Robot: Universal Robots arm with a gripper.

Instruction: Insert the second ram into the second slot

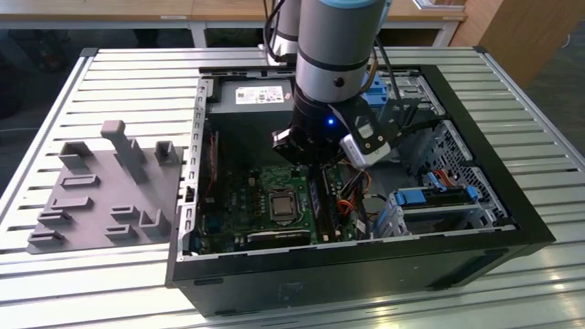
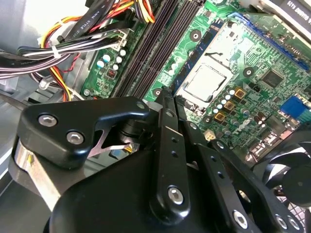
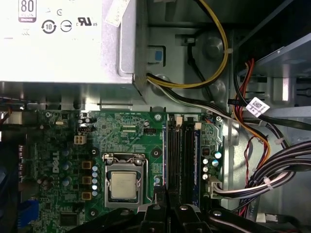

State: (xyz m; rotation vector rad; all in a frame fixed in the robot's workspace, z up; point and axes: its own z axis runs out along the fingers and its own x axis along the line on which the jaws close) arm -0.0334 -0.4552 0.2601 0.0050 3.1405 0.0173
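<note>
My gripper (image 1: 316, 164) hangs low inside the open computer case (image 1: 521, 226), just above the motherboard's bank of memory slots (image 1: 322, 202). In both wrist views its fingers meet at a narrow tip, shut, gripper (image 2: 167, 95) and gripper (image 3: 160, 192), with the thin, blue-edged second ram held between them. That tip sits over the end of the slot nearest the processor. The memory slots (image 3: 182, 155) are long dark channels, and a thin blue edge runs along one of them. Whether that edge is another ram standing in a slot I cannot tell.
The processor (image 3: 122, 185) lies beside the slots and the silver power supply (image 3: 63, 39) sits past the board. Bundled cables (image 3: 252, 145) crowd the other side of the slots. A drive cage (image 1: 434, 199) fills the case's right. A grey fixture plate (image 1: 101, 192) lies on the slatted table.
</note>
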